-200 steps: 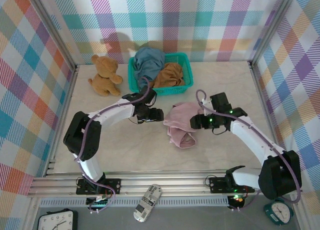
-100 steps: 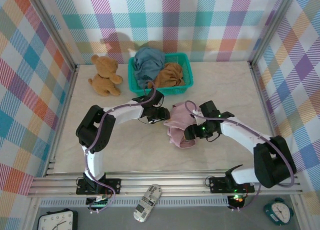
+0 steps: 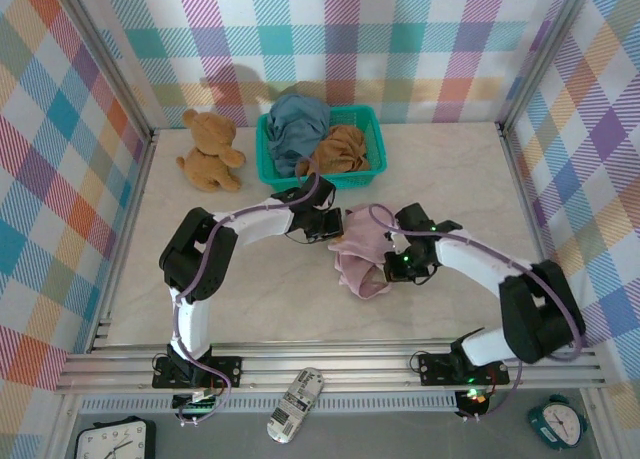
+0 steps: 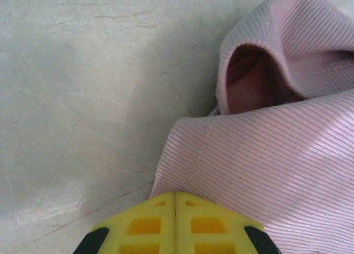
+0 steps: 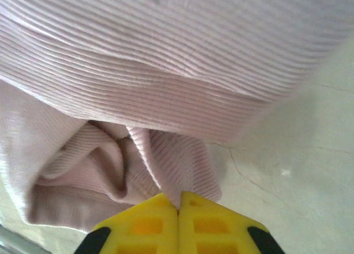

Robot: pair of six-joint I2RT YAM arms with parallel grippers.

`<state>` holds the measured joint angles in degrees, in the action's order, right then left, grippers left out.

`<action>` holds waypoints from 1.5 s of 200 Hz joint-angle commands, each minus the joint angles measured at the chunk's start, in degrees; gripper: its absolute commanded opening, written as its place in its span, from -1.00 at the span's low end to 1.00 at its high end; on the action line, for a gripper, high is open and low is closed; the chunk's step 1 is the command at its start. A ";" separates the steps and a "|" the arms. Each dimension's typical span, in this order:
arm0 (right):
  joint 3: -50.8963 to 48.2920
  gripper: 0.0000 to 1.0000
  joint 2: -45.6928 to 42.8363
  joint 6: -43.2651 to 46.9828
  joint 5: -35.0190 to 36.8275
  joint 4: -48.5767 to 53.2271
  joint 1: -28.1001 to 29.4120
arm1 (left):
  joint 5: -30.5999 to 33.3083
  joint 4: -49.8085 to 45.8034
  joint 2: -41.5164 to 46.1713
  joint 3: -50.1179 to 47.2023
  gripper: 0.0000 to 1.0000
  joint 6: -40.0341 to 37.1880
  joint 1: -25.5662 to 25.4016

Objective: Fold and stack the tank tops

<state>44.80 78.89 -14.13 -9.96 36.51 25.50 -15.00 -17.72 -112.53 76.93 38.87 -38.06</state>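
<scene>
The pink tank top [image 3: 362, 247] lies crumpled in the middle of the table. My left gripper [image 3: 338, 235] is at its left edge. In the left wrist view the yellow fingers [image 4: 144, 223] are shut together at the tips [image 4: 176, 194], right on the hem of the pink cloth [image 4: 265, 154]. My right gripper [image 3: 388, 270] is at the top's right side, and in the right wrist view it [image 5: 178, 201] is shut on a fold of the pink cloth [image 5: 166, 171]. The blue tank top [image 3: 294, 122] and the brown tank top [image 3: 340, 150] lie bunched in the basket.
A teal mesh basket [image 3: 372, 129] stands at the back middle of the table. To its left sits a brown teddy bear [image 3: 208, 151]. Checked walls close in the table on three sides. Bare marble-look tabletop [image 3: 260, 289] lies to the left and front.
Both grippers have moved in to the pink tank top from either side and shut, the left at its hem and the right on a fold. The cloth has hardly shifted.
</scene>
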 commanded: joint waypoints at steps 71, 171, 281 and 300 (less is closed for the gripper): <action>11.84 -1.00 -22.66 8.16 9.50 7.89 -4.42 | 9.18 -15.03 14.19 6.22 -1.00 -8.44 2.83; 5.53 -1.00 -20.97 2.64 8.10 8.41 -12.11 | 1.25 -10.98 -0.12 6.81 0.23 -7.39 -9.02; 1.31 -1.00 -20.90 -1.06 4.92 7.36 -12.84 | -1.42 -4.97 -9.46 9.81 -0.18 -2.15 -9.66; 0.74 -1.00 -20.71 -1.69 4.17 6.99 -12.84 | -1.65 -5.41 -10.66 10.90 -0.36 -2.66 -9.72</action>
<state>46.68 58.67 -14.20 -3.73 44.31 13.06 -15.20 -23.62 -121.14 85.93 36.23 -47.51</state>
